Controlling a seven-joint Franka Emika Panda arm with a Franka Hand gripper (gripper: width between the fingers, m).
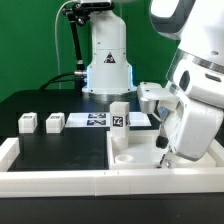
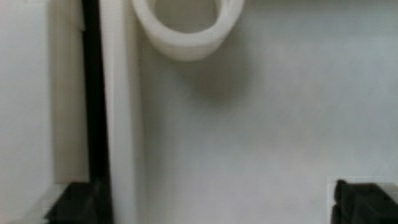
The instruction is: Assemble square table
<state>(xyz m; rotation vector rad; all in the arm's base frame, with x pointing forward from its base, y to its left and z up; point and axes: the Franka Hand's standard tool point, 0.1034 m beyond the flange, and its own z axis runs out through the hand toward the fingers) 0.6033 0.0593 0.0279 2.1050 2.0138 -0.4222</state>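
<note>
We see the large white plastic square slab (image 1: 140, 150) flat on the black bench (image 1: 60, 150), lower centre-right of the exterior frame. One short white tagged leg (image 1: 119, 115) stands upright at its upper left corner. Two more white legs (image 1: 27, 123) sit at mid-left. The gripper (image 1: 163, 148) is low over the slab's right side. In the wrist view its fingers (image 2: 75, 205) are spread wide, holding nothing.

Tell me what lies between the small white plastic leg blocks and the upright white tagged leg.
Between the leg blocks and the upright leg lies the flat white marker board, shown in the exterior view.
</note>
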